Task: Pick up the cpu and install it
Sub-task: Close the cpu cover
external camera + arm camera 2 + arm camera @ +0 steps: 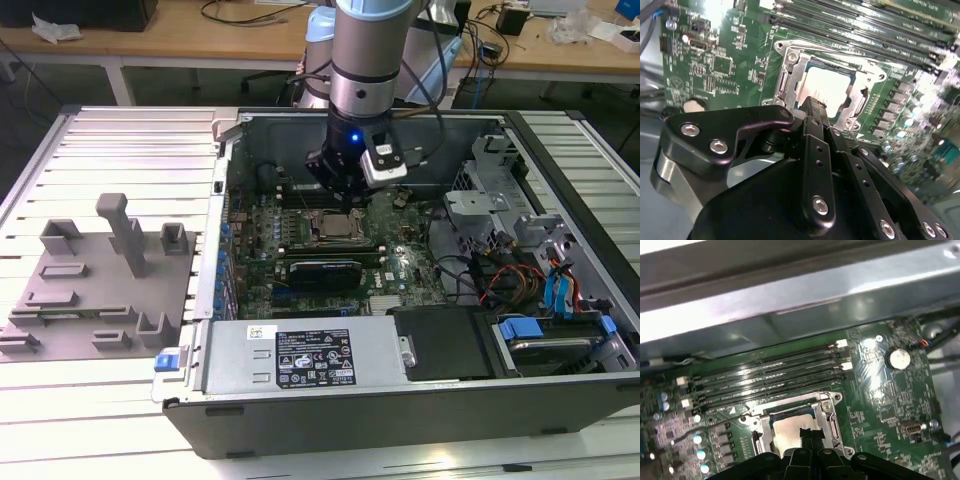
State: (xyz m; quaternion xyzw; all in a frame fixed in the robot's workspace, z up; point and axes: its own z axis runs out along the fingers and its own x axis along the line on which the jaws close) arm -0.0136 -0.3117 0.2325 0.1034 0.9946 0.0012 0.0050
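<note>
**Pincer closed over the cpu in its socket**

We start with the desk (120,140), a ribbed metal surface. It carries the open computer case (400,400), which lies on its side. We judge that this position turns the board upward so that the arm (370,50) can descend into it from above. The grey fixture (100,290) stands on the desk at the exterior view's left, well apart from the case. We judge it to be a staging place for parts.

The motherboard (400,250) lies flat on the case floor. The memory slots (765,375) run just beside one side of the socket frame (790,75), and the case wall rises beyond them. A row of small capacitors lines another side of the frame. Sideways room near the socket is therefore narrow. The room above it is open, and the drive cage and cables at the exterior view's right are well apart from it.

The pincer (812,104) hangs directly over the socket. Its fingers are drawn together and we see nothing between them. We judge that this narrow stance lets the tip pass inside the frame's edges.

The cpu (827,85) lies flat inside the frame's opening with its silvery top upward, and the metal rim surrounds it on all sides. The fingertip stands over one edge of that top. We cannot tell whether it touches the chip.
</note>
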